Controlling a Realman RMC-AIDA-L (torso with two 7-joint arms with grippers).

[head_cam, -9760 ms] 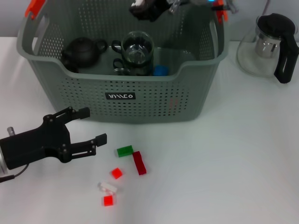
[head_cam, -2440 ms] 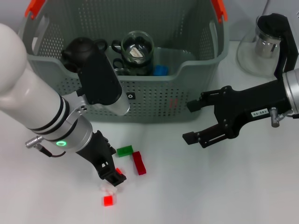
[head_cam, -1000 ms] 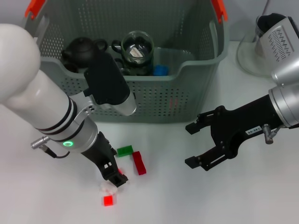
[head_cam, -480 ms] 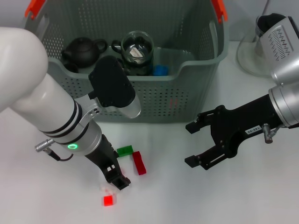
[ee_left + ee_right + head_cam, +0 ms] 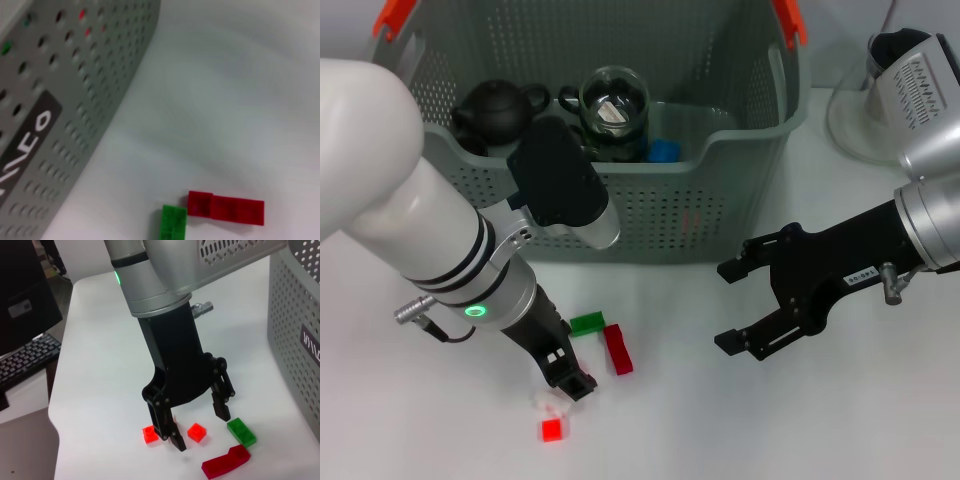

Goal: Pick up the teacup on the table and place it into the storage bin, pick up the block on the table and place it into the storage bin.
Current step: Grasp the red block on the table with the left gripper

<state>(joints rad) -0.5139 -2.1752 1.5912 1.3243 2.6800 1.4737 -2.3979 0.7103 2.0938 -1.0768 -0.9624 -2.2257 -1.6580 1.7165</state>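
Observation:
A small red block (image 5: 197, 431) lies on the white table between the spread fingers of my left gripper (image 5: 200, 426), which points straight down and is open. In the head view this gripper (image 5: 570, 378) hides that block. Around it lie a green block (image 5: 587, 323), a dark red block (image 5: 618, 348), a pale block (image 5: 552, 402) and another small red block (image 5: 551, 430). A glass teacup (image 5: 613, 100) sits inside the grey-green storage bin (image 5: 650, 215). My right gripper (image 5: 725, 307) hovers open and empty to the right of the blocks.
A black teapot (image 5: 498, 108) and a blue piece (image 5: 664, 151) also lie in the bin. A glass pitcher with a black handle (image 5: 900, 100) stands at the back right. The left wrist view shows the bin wall (image 5: 75, 75) and two blocks.
My left arm came over the blocks and its gripper now stands around the small red one, shifting only slightly in the last second. The right gripper has moved away from over the bin and opened.

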